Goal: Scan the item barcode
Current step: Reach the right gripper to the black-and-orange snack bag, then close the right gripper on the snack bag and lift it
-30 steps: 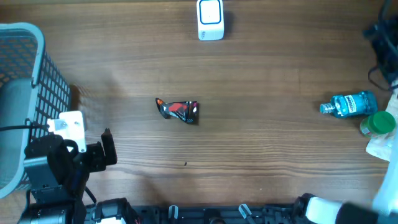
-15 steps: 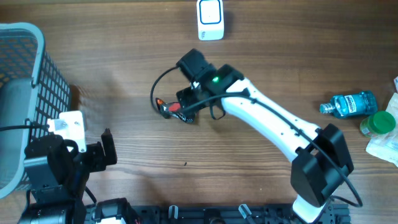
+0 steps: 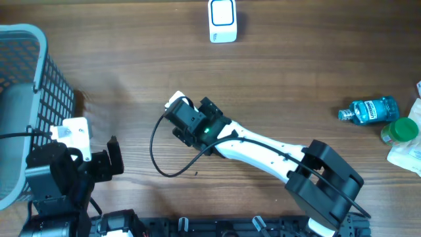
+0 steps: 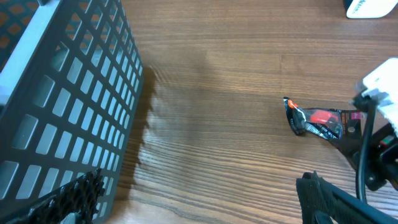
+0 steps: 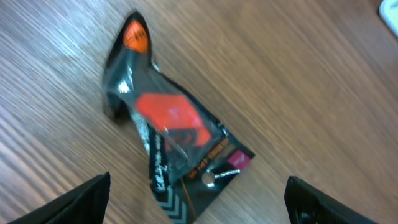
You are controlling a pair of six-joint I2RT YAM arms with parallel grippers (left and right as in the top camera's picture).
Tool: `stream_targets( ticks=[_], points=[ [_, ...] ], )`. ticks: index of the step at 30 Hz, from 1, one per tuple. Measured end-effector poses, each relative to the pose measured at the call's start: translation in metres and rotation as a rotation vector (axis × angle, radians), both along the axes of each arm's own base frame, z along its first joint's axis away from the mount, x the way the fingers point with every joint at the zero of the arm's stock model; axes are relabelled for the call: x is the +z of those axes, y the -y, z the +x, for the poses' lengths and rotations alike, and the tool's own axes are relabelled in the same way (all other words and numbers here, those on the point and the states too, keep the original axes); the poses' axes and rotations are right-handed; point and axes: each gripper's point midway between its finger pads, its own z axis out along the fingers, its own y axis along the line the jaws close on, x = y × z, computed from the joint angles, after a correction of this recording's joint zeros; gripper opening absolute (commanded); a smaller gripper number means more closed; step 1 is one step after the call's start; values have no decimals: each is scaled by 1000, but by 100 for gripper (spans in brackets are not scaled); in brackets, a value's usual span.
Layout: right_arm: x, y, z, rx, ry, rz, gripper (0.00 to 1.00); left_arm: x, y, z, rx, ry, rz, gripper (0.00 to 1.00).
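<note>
Black wrapper [image 5: 168,140] with red and orange patches, grey lattice basket [image 4: 81,93], brown wood-grain table [image 3: 296,79].

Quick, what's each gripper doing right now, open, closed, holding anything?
Left gripper: open, empty.
Right gripper: open, above the packet, not gripping it.

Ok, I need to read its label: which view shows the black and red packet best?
Right wrist: the packet fills the frame, lying flat. Left wrist shows it small, at far right. Overhead, the right arm hides it.
</note>
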Motion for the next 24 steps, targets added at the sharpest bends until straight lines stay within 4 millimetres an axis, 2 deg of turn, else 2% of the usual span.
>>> stream_targets(
  ticks=[3, 6, 10, 13, 16, 20, 24],
  points=[
    [-11, 7, 0, 5, 6, -16, 90, 0, 0, 0, 0, 0, 0, 100],
    [-8, -1, 5, 33, 40, 2, 89, 0, 0, 0, 0, 0, 0, 100],
    [-23, -1, 5, 54, 30, -30, 90, 0, 0, 0, 0, 0, 0, 100],
    [-43, -4, 8, 70, 24, -53, 85, 0, 0, 0, 0, 0, 0, 100],
    [-43, -12, 11, 115, 56, -58, 84, 0, 0, 0, 0, 0, 0, 100],
    [-42, -12, 12, 135, 83, -88, 81, 0, 0, 0, 0, 0, 0, 100],
    [-41, -16, 4, 167, 86, -119, 79, 0, 0, 0, 0, 0, 0, 100]
  ],
)
